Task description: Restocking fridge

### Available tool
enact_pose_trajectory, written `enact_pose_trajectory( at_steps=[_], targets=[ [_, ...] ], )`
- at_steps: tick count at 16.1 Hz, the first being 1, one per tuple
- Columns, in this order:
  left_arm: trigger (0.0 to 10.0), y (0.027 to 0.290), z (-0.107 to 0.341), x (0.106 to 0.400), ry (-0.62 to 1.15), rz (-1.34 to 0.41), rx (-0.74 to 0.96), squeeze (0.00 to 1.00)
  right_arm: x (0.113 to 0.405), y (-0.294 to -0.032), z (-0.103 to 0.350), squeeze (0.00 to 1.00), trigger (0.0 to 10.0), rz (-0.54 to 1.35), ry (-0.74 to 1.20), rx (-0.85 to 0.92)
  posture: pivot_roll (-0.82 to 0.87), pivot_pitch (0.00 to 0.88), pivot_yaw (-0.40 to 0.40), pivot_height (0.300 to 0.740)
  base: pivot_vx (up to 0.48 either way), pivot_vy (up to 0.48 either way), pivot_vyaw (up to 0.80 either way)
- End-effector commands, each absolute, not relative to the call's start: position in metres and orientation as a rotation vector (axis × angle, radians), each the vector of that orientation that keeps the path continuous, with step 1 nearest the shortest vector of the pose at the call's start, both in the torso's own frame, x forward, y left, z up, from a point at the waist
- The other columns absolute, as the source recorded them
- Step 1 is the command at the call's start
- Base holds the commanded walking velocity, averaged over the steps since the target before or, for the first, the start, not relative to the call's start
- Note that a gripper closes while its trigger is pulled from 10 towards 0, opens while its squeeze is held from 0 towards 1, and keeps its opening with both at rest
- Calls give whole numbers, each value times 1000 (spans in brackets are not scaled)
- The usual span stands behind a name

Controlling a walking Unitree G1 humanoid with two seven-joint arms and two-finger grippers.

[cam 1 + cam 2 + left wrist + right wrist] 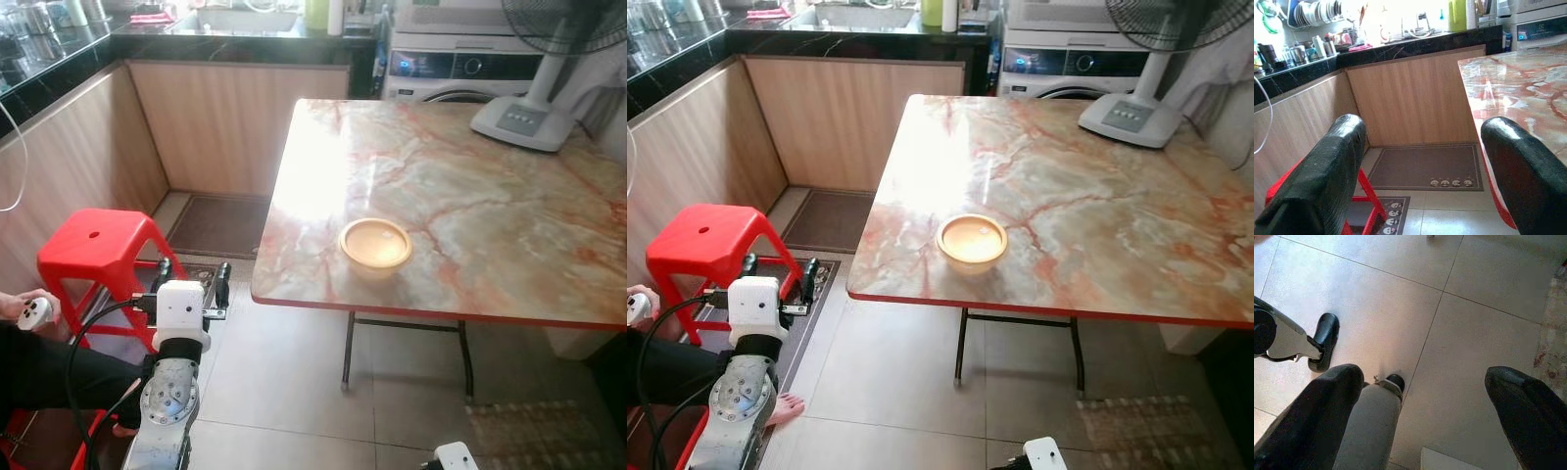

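Nearest to me, the left gripper [189, 276] is hovering raised in front of the robot's chest, its two black fingers [1322, 176] standing apart with nothing between them, pointing toward the cabinets. The right gripper [1422, 423] is hanging low by the robot's side, fingers spread wide and empty, facing the tiled floor [1400, 308] and the robot's own leg and foot.

At the robot's left a person's hand [27, 311] is holding a small white device, a dark trouser leg lying beneath it. Just past the left gripper a red plastic stool [93, 250] is standing on the floor, partly over a dark patterned mat [1425, 166] that is lying against the wooden cabinet fronts.

To the right, a marble-patterned table [470, 196] with a red edge is taking up most of the scene. A yellow bowl [375, 244] is sitting on it close to the near edge, somewhat toward the near left corner, well apart from both grippers. At the far right corner of the table the white base of a standing fan [522, 119] is resting.

Beyond the table's far edge a white washing machine [460, 67] is standing, and a black counter [196, 29] carrying a sink and dishes is running along the back wall.
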State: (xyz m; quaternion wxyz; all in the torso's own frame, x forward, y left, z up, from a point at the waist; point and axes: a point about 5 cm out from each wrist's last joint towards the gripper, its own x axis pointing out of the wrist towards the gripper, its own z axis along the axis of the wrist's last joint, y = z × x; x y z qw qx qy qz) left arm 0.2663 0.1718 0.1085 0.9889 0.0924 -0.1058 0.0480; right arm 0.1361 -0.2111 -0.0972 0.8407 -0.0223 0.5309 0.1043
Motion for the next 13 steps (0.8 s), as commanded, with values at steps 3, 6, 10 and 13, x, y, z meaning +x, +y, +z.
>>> enact_pose_trajectory(
  at_steps=[3,6,10,13],
  targets=[
    [10000,169,112,269,-217,80,168,0,134,-211,-98,0,10000,225,1131,-47,59,0,-18,740,257,0,0],
    [10000,169,111,269,-213,78,164,0,135,-211,-98,0,10000,227,1131,-49,59,0,-18,740,269,0,0],
    [10000,168,110,269,-206,68,159,0,135,-210,-98,0,10000,225,1131,-44,57,0,-17,740,277,0,0],
    [10000,166,112,270,-213,52,154,0,135,-211,-98,0,10000,222,1133,-48,58,0,-17,740,279,0,0]
  ],
)
